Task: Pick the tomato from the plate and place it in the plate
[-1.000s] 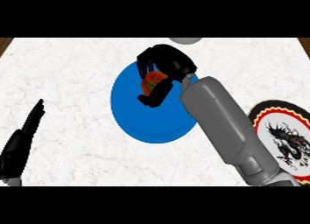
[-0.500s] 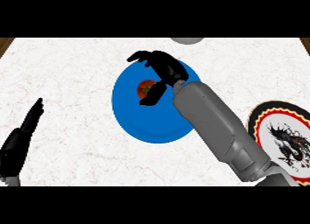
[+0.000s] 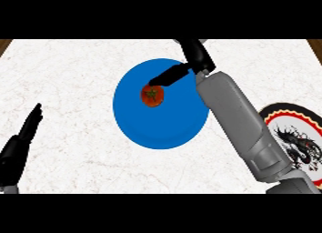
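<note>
A red tomato [image 3: 152, 95] with a green stem lies on the blue plate [image 3: 160, 123], left of the plate's middle. My right hand [image 3: 194, 57] hovers over the plate's far right edge, open, its fingers straight. Its thumb [image 3: 165, 78] points down-left and ends just above the tomato, apart from it. The right forearm crosses the plate's right rim. A second plate [image 3: 284, 119], white with a black dragon and a red, black and yellow rim, sits at the right, partly hidden by that forearm. My left hand [image 3: 16, 148] rests open at the lower left, fingers up.
A small grey round object [image 3: 201, 41] shows at the counter's far edge behind the right hand. Brown wood borders the white marble counter at the top corners.
My right hand was curled over the tomato on the blue plate; it has opened and lifted away toward the far right. The tomato now lies uncovered on the plate.
</note>
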`<state>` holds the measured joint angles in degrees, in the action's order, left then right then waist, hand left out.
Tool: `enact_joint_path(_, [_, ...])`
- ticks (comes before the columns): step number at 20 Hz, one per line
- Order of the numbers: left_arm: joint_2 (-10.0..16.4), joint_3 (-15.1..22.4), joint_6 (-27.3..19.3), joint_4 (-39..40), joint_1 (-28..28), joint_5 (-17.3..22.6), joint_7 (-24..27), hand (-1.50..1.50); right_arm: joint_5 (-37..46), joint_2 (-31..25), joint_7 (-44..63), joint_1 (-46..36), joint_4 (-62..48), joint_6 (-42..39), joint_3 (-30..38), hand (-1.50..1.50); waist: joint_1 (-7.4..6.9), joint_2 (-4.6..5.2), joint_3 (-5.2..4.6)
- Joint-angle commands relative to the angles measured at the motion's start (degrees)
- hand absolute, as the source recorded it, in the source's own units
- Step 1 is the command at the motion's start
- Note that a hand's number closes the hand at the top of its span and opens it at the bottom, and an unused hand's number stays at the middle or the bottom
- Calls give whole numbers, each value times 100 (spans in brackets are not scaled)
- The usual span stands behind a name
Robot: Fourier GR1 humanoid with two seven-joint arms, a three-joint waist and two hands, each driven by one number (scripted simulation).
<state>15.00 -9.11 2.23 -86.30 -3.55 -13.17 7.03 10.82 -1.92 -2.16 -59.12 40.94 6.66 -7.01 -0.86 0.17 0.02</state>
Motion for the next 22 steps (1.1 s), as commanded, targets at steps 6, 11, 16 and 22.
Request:
enact_joint_path(6, [95,-143,113,119,136,88,9,0,-1224,-935,-1073,168,-568,-1035,1451,-150,-9,33,2])
enact_joint_path(11, [-142,90,-20,-314,-282,-80,142,0,-1277,-1657,-2306,327,-1308,-1817,1754,-150,-123,55,7])
enact_joint_path(16, [-106,119,-5,-447,-84,-163,-250,0,-1142,-2468,-2814,167,-1931,-2580,1839,-150,-137,64,10])
enact_joint_path(22, [62,-52,272,-303,-71,69,-25,0,-909,-2728,-3095,-202,-2668,-2670,1860,-150,-231,84,10])
